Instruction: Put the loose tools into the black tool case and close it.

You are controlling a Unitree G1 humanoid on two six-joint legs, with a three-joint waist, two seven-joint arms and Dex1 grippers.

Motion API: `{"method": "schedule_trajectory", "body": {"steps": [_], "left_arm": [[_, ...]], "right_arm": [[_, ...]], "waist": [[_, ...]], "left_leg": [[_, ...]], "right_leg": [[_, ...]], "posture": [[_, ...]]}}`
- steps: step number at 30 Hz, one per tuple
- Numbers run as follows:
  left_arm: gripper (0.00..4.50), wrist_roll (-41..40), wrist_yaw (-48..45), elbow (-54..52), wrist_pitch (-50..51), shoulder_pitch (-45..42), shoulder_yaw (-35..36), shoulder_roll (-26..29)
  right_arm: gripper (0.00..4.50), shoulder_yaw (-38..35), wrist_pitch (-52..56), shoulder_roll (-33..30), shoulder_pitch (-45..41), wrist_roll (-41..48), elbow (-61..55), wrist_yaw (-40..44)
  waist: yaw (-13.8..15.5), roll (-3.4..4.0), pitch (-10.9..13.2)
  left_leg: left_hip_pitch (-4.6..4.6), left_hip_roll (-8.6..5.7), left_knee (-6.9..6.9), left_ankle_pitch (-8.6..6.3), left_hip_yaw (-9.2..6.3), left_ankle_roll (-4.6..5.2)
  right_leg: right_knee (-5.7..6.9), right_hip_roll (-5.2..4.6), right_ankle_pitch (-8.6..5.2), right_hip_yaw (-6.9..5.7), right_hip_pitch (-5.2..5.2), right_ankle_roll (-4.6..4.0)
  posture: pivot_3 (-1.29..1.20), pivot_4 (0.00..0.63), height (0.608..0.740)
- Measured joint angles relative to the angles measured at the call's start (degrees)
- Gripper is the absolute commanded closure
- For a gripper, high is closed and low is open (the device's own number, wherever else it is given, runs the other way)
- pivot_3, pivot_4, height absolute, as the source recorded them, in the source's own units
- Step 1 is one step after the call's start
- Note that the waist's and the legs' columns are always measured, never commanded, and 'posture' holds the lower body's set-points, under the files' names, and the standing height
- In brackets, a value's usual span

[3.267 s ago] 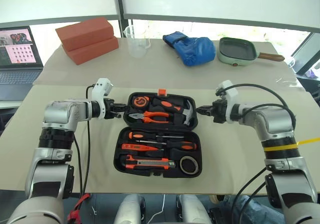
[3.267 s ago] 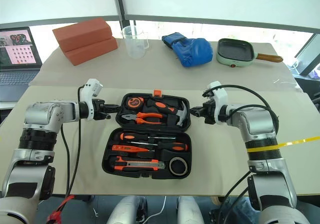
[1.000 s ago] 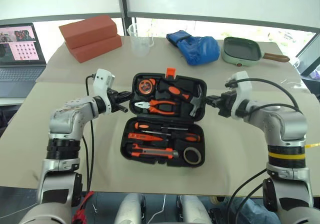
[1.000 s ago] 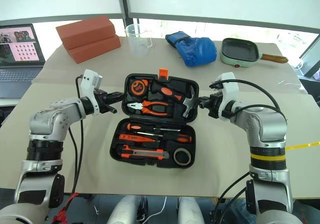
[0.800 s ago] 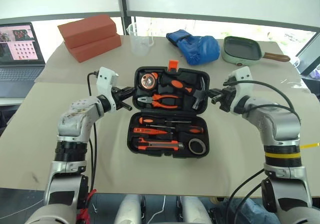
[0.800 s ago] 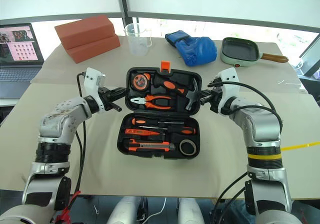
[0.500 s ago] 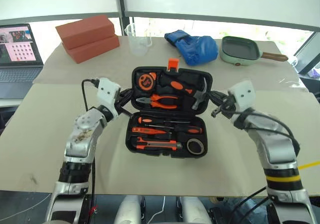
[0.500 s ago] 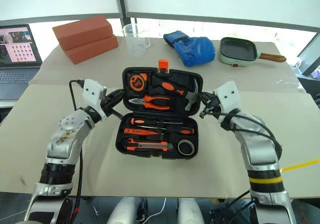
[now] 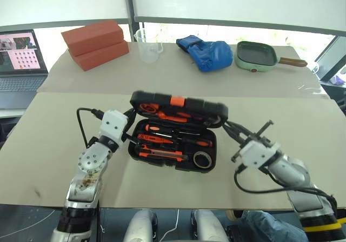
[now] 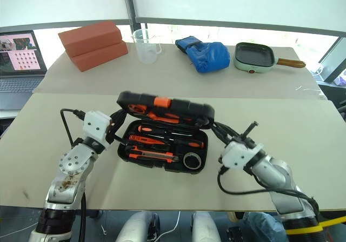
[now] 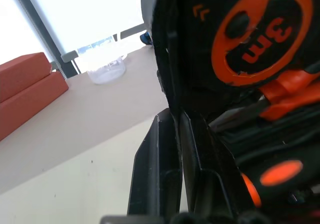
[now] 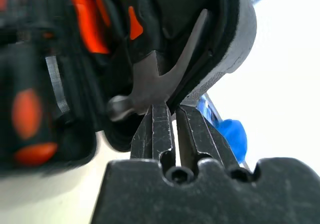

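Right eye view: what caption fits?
Two grippers fold the black plastic tool case's lid down over the orange tools.

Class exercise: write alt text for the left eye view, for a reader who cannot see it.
Two robot end effectors, left and right, pinch the side edges of the black tool case, its lid half-lowered over orange-handled tools on a beige table.

Beige table (image 9: 178,80) carries tool case (image 9: 173,150), 2 bricks (image 9: 96,44), pan (image 9: 256,55).

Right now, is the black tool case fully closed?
No: the black tool case has its lid tilted partway over the base, with a gap showing the screwdrivers and tape roll inside.
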Motion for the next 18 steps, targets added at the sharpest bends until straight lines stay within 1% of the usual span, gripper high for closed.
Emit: {"method": "schedule_trajectory", "body": {"steps": [1,2,3,6,7,8,9,10,11,12,13,14,15,16,17,18], "left_arm": [[3.78,-0.3,0.0,-0.7,0.2,1.1,0.1,0.1],[3.53,-0.9,0.0,-1.6,0.8,2.8,0.8,0.2],[3.1,-1.3,0.0,-2.0,1.9,4.3,2.2,0.7],[2.11,-2.3,0.3,-2.0,6.2,9.2,8.3,2.4],[1.8,-5.9,-0.9,-3.3,9.7,10.3,10.6,3.3],[1.44,-12.3,-3.9,-6.1,15.6,12.0,14.6,6.0],[1.16,-17.4,-6.6,-7.7,20.3,14.0,19.6,9.9],[1.16,-21.2,-8.6,-7.9,24.1,14.5,23.9,12.9],[1.16,-26.3,-11.9,-7.8,29.2,14.3,28.1,16.9],[1.16,-29.2,-14.1,-7.9,32.0,14.2,29.3,19.8],[1.16,-31.9,-16.4,-7.9,34.6,13.7,30.2,21.6],[1.16,-34.0,-20.9,-6.8,36.5,13.4,29.4,25.7],[1.16,-34.2,-21.9,-6.4,36.6,13.3,29.0,26.6],[1.11,-33.1,-24.6,-3.5,35.5,11.9,27.1,28.8],[1.08,-32.3,-25.6,-1.9,34.9,11.0,25.9,29.8],[1.36,-30.2,-27.2,1.8,32.7,8.6,23.7,31.2]], "right_arm": [[3.65,0.0,-1.8,-0.6,0.9,-0.9,0.2,-0.4],[3.41,0.0,-4.1,-1.6,2.3,-2.1,0.7,-0.6],[3.0,-0.2,-5.1,-2.4,3.9,-2.7,1.8,-0.6],[2.12,-1.1,-7.0,-4.3,9.1,-3.4,3.2,-0.5],[1.77,-1.4,-6.7,-5.7,11.7,-1.3,1.9,1.1],[1.43,-2.2,-4.8,-9.4,17.0,4.1,-2.1,4.8],[1.14,-3.3,-2.7,-13.3,21.9,9.0,-5.3,8.3],[1.14,-4.3,0.2,-15.4,25.1,13.4,-7.2,11.1],[1.14,-4.9,5.7,-16.7,27.3,19.6,-10.0,14.1],[1.14,-4.9,8.5,-17.4,27.7,22.7,-12.0,15.7],[1.14,-4.9,11.6,-17.6,27.5,25.6,-14.3,17.0],[1.14,-4.5,17.3,-17.7,26.6,30.2,-17.4,18.8],[1.14,-4.4,18.8,-17.7,26.3,31.3,-18.2,19.3],[1.39,-3.8,23.7,-17.8,25.2,35.1,-19.9,20.6],[1.65,-3.2,26.0,-17.8,24.3,36.5,-20.5,21.0],[1.81,-2.3,29.6,-17.8,22.9,39.0,-21.8,22.0]], "waist": [[0.0,0.0,0.0],[0.0,0.0,0.0],[0.0,-0.01,0.0],[-0.5,-0.03,0.0],[-0.4,-0.03,0.0],[-0.2,-0.01,0.0],[0.0,-0.06,0.0],[0.1,-0.2,0.0],[0.2,-0.31,0.0],[0.1,-0.34,0.0],[0.2,-0.3,0.0],[0.3,-0.29,0.0],[0.3,-0.29,0.0],[0.5,-0.29,0.0],[0.6,-0.3,0.0],[0.8,-0.31,0.0]], "left_leg": [[0.02,0.0,-0.01,0.0,0.0,0.0],[0.02,0.03,-0.02,0.0,0.0,0.0],[0.02,0.05,0.0,0.0,0.01,0.0],[0.08,0.12,-0.04,0.0,0.09,0.0],[0.06,0.12,-0.02,0.0,0.08,0.0],[0.03,0.14,-0.04,-0.01,0.09,0.01],[0.18,0.21,-0.11,-0.02,0.02,0.02],[0.31,0.3,-0.11,-0.05,-0.01,-0.01],[0.42,0.35,-0.05,-0.05,-0.06,-0.02],[0.61,0.39,-0.05,-0.05,-0.09,-0.03],[0.83,0.39,-0.05,-0.06,-0.05,-0.04],[1.1,0.38,-0.06,-0.1,-0.03,-0.1],[1.15,0.39,-0.07,-0.18,-0.02,-0.24],[1.24,0.38,-0.1,-0.27,0.02,-0.4],[1.25,0.39,-0.1,-0.32,0.02,-0.48],[1.21,0.39,-0.14,-0.33,0.05,-0.49]], "right_leg": [[0.0,0.0,-0.01,0.01,0.0,0.0],[0.0,0.0,-0.01,0.02,0.01,-0.01],[0.01,0.03,-0.02,0.01,0.0,-0.03],[0.1,0.06,-0.07,0.09,-0.07,-0.12],[0.12,0.04,-0.07,0.08,-0.1,-0.12],[0.19,-0.04,-0.15,0.09,-0.14,-0.08],[0.18,-0.06,-0.25,0.02,0.03,-0.09],[0.13,-0.04,-0.28,-0.07,0.19,-0.15],[0.1,-0.02,-0.29,-0.17,0.37,-0.19],[0.0,-0.03,-0.31,-0.26,0.63,-0.22],[-0.1,-0.06,-0.49,-0.25,0.87,-0.49],[-0.13,-0.09,-0.76,-0.25,0.86,-0.25],[-0.16,-0.09,-0.79,-0.25,0.88,-0.21],[-0.15,-0.09,-0.81,-0.24,0.93,-0.22],[-0.15,-0.05,-0.81,-0.24,0.9,-0.24],[-0.14,-0.04,-0.68,-0.23,0.87,-0.47]], "posture": [[0.0,0.15,0.738],[0.0,0.15,0.738],[0.0,0.15,0.738],[0.0,0.15,0.738],[0.0,0.15,0.738],[0.0,0.15,0.738],[0.0,0.15,0.738],[0.0,0.15,0.738],[0.0,0.15,0.738],[0.0,0.15,0.738],[0.0,0.15,0.738],[0.0,0.15,0.738],[0.0,0.15,0.738],[0.0,0.15,0.738],[0.0,0.15,0.738],[0.0,0.15,0.738]]}}
